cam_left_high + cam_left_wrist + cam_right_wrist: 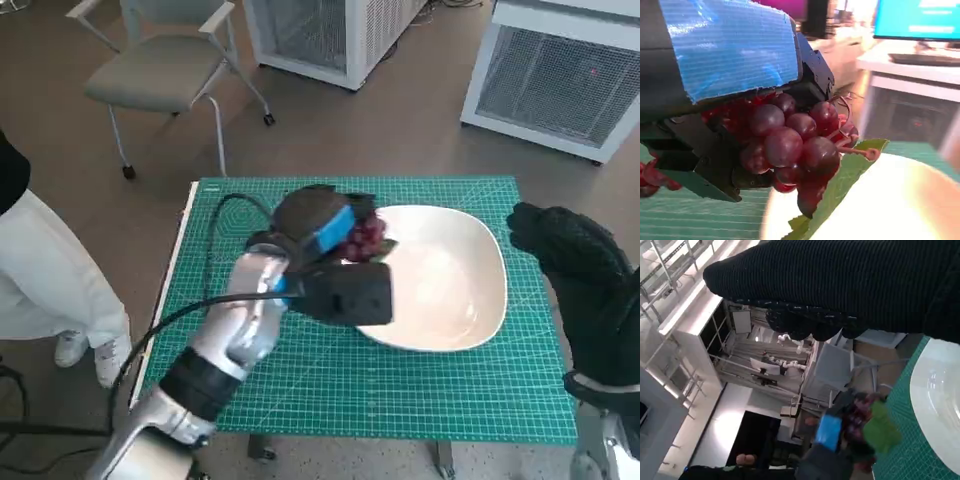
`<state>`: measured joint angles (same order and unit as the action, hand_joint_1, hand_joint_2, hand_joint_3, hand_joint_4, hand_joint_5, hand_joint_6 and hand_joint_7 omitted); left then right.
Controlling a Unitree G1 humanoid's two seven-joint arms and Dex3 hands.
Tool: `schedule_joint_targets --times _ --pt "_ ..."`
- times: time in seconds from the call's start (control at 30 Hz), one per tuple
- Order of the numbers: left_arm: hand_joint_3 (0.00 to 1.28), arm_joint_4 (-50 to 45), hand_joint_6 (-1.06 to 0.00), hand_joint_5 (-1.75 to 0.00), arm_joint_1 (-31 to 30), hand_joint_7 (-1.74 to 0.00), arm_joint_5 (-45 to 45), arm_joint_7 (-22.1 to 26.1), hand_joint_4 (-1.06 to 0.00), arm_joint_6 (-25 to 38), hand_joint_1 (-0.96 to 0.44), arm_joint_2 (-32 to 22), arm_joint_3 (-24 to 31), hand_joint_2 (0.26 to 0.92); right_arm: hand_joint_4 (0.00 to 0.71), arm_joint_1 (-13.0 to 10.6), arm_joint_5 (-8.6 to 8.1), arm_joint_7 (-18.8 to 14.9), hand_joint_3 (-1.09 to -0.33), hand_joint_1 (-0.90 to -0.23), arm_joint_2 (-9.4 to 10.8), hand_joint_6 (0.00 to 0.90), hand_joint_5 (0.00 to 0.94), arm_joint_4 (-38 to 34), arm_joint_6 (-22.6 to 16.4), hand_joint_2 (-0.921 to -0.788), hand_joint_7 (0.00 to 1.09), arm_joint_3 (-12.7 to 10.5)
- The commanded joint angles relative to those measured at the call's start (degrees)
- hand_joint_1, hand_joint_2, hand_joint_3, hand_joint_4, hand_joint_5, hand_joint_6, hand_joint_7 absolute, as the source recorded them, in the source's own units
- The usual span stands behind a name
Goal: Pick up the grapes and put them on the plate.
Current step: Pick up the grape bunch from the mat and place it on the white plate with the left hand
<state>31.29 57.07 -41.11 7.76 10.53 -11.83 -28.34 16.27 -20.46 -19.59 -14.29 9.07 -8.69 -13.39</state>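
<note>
My left hand (318, 232) grips a bunch of dark red grapes (365, 236) with a green leaf, just over the near-left rim of the white plate (455, 290). The left wrist view shows the grapes (790, 145) hanging under the blue-taped hand (730, 50), with the leaf (840, 185) drooping over the plate (890, 205). In the right wrist view the grapes (862, 422) and left hand (829, 432) hang beside the plate (940, 395). My gloved right hand (570, 255) hovers off the plate's right side, holding nothing, with fingers curled under the glove (840, 285).
The green cutting mat (330, 385) covers the small table. A grey chair (165, 70) stands on the floor beyond the table's left corner, white cabinets (560, 70) behind. A person's white-trousered leg and shoe (60, 300) are close to the table's left edge.
</note>
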Motion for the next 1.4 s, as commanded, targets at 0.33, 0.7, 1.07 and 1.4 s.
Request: schedule_joint_targets --times 0.33,0.7,1.07,1.4 --pt "0.63 13.4 -0.58 -1.67 10.8 -1.19 -0.2 -2.8 -0.41 -4.7 0.01 9.4 -1.9 0.7 0.452 -2.9 -0.88 0.6 -0.58 -0.533 0.3 0.131 0.051 1.3 1.3 -0.921 0.85 -0.5" --pt "0.19 21.5 -0.56 -1.47 14.5 -1.1 -1.0 -4.3 -0.52 -5.3 0.0 14.0 -3.8 0.915 0.45 -3.6 -0.21 1.4 -0.581 -0.534 0.3 0.126 0.052 2.6 1.7 -0.921 0.85 -0.6" --pt "0.27 24.8 -0.44 -1.45 15.9 -1.39 0.4 -3.8 -0.42 -5.6 0.0 15.8 -3.4 0.92 0.447 -4.0 0.25 2.5 -0.585 -0.533 0.2 0.12 0.053 3.0 1.9 -0.921 0.86 -0.6" --pt "0.31 26.6 -0.39 -1.48 16.3 -1.44 1.7 -4.0 -0.38 -6.4 0.0 16.3 -3.1 0.918 0.445 -4.2 0.57 3.7 -0.587 -0.534 0.5 0.115 0.055 3.6 2.4 -0.921 0.86 -0.3"
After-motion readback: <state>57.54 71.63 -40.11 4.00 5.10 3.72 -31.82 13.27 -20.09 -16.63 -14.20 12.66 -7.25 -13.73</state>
